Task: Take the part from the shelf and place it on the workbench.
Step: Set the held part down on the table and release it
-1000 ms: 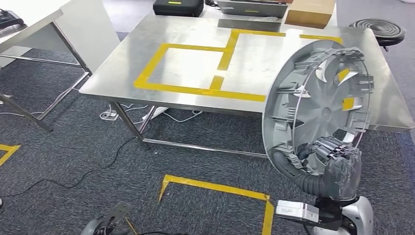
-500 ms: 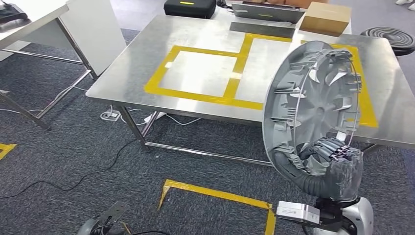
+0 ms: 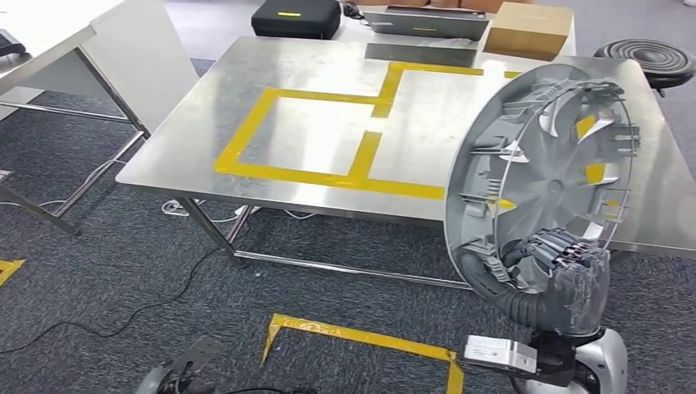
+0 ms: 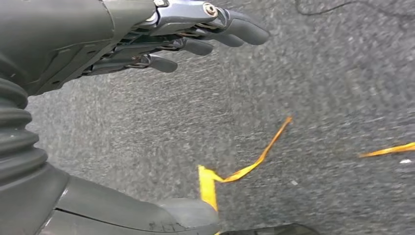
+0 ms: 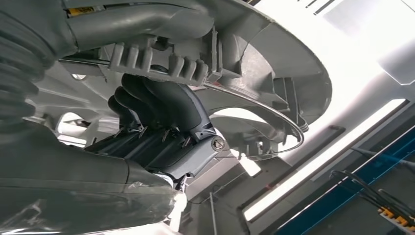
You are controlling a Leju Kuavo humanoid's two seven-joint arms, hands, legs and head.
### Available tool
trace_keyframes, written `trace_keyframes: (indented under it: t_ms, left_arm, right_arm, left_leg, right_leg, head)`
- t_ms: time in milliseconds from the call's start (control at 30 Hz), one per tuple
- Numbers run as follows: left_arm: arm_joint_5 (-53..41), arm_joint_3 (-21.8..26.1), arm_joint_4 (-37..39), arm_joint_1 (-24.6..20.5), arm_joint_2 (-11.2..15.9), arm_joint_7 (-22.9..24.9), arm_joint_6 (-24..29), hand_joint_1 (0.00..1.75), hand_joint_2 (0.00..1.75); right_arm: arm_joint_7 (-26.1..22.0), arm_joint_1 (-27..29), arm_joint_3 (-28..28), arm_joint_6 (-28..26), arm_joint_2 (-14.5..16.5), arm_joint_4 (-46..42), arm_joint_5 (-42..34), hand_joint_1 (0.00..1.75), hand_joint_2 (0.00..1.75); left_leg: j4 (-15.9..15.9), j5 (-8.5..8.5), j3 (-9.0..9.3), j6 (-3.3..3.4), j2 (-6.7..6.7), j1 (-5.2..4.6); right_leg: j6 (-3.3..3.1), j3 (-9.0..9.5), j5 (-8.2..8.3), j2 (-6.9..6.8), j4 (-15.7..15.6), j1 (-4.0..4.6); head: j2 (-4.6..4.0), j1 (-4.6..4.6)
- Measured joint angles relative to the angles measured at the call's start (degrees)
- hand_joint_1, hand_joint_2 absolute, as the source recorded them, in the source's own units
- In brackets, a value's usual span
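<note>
Head view: part in hand, off the shelf, not yet on the worktop

The part [image 3: 542,172], a grey wheel-cover-like disc with ribs and clips on its inner face, is up in the air, standing on edge and tilted. The right hand [image 3: 566,275] grips it at the low rim, fingers [image 5: 147,105] curled through an opening and clamped on the rim. No shelf to be seen here, so the pick looks done; the carry is under way.

The part overlaps the near right corner of the steel worktop [image 3: 246,90] in the picture, but it does not touch it; whether it is above the edge or short of it, cannot tell. The worktop carries yellow tape squares [image 3: 328,123], the likely drop zone, near its middle. At the far edge sit a black case [image 3: 297,16], a laptop-like flat item [image 3: 423,20] and a cardboard box [image 3: 528,29]. A black stool [image 3: 648,53] stands past the far right corner.

The left hand [image 4: 161,34] hangs over grey carpet [image 4: 318,73], fingers straight and apart, holding nothing. Yellow floor tape [image 3: 361,336] lies between robot and worktop.

Left to do, by my read: close in on the worktop, bring the part over a taped square, lay it flat, let go. About halfway.
</note>
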Motion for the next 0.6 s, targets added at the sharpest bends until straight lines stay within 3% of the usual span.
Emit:
trace_keyframes:
  t_ms: [33,100,200,267,300,367,433,467,533,600]
  left_arm:
    - [0.00,0.00,0.00,-0.02,0.04,0.00,0.00,0.00,1.75]
    - [0.00,-0.01,0.00,-0.09,0.11,0.00,0.00,0.00,1.75]
    - [-0.02,-0.04,0.00,-0.15,0.02,0.00,-0.02,0.00,1.75]
    - [-0.09,-0.04,0.00,-0.19,0.01,-0.01,0.02,0.00,1.75]
    - [-0.15,-0.05,0.00,-0.23,0.03,-0.01,0.04,0.00,1.75]
    - [-0.26,-0.06,0.00,-0.25,0.08,0.00,0.06,0.00,1.75]
    - [-0.32,-0.07,0.00,-0.20,0.05,0.00,0.04,0.00,1.75]
    - [-0.36,-0.07,0.00,-0.19,0.05,0.01,0.02,0.00,1.75]
    - [-0.46,-0.08,0.00,-0.19,0.03,0.04,-0.06,0.00,1.75]
    - [-0.63,-0.10,0.00,-0.28,0.00,0.10,-0.18,0.00,1.75]
  right_arm:
    - [0.00,0.00,0.00,0.01,0.00,0.00,-0.01,1.75,1.75]
    - [0.02,-0.07,0.00,-0.01,0.00,0.04,-0.01,1.75,1.75]
    - [0.01,-0.41,0.00,-0.08,-0.01,0.11,-0.01,1.75,1.75]
    - [0.00,-0.65,-0.04,-0.11,-0.01,0.11,-0.01,1.75,1.75]
    - [0.00,-0.79,-0.07,-0.13,-0.01,0.12,-0.02,1.75,1.75]
    - [-0.02,-0.96,-0.13,-0.09,0.00,0.15,-0.03,1.75,1.75]
    - [-0.07,-1.12,-0.15,-0.01,0.00,0.24,-0.03,1.75,1.75]
    - [-0.08,-1.32,-0.16,0.05,0.00,0.32,-0.03,1.75,1.75]
    - [-0.05,-2.02,-0.18,0.22,0.00,0.56,-0.03,1.75,1.75]
    - [0.00,-2.96,-0.18,0.51,0.00,0.94,-0.01,1.75,1.75]
  left_leg:
    - [-3.97,3.16,1.05,0.28,0.02,-0.03]
    - [-9.53,6.12,2.74,0.81,0.06,-0.17]
    - [-10.87,6.11,3.46,1.85,0.02,-0.22]
    - [-11.00,5.97,4.11,2.58,-0.01,-0.01]
    - [-11.03,5.81,4.42,2.84,-0.03,0.08]
    - [-11.01,5.32,4.77,3.14,-0.04,0.07]
    - [-10.99,4.75,5.28,3.16,-0.10,0.07]
    - [-10.99,4.39,5.77,3.12,-0.16,0.08]
    - [-11.01,3.53,6.99,2.84,-0.28,0.10]
    - [-10.99,2.83,7.75,2.33,-0.29,-0.03]
  right_leg:
    - [0.20,0.65,-0.49,0.02,0.01,0.03]
    - [0.75,1.43,-1.34,0.04,0.05,0.16]
    - [1.84,1.88,-2.03,0.00,-0.04,0.24]
    - [2.46,1.27,-3.00,-0.14,1.68,0.20]
    - [2.72,-0.11,-4.12,-0.21,4.28,0.16]
    - [3.08,-4.62,-6.99,-0.27,11.98,0.10]
    - [3.24,-8.24,-7.81,-0.27,16.44,0.07]
    - [3.24,-8.46,-6.22,-0.28,15.30,0.07]
    - [3.07,-6.56,-0.77,-0.31,8.45,0.07]
    - [2.54,-4.48,1.98,-0.38,2.31,0.26]
  head:
    - [0.00,0.00]
    - [0.00,0.06]
    - [0.00,0.03]
    - [0.00,0.18]
    - [0.00,0.28]
    - [0.00,0.46]
    - [0.00,0.47]
    - [0.00,0.46]
    - [0.00,0.48]
    - [0.00,0.45]
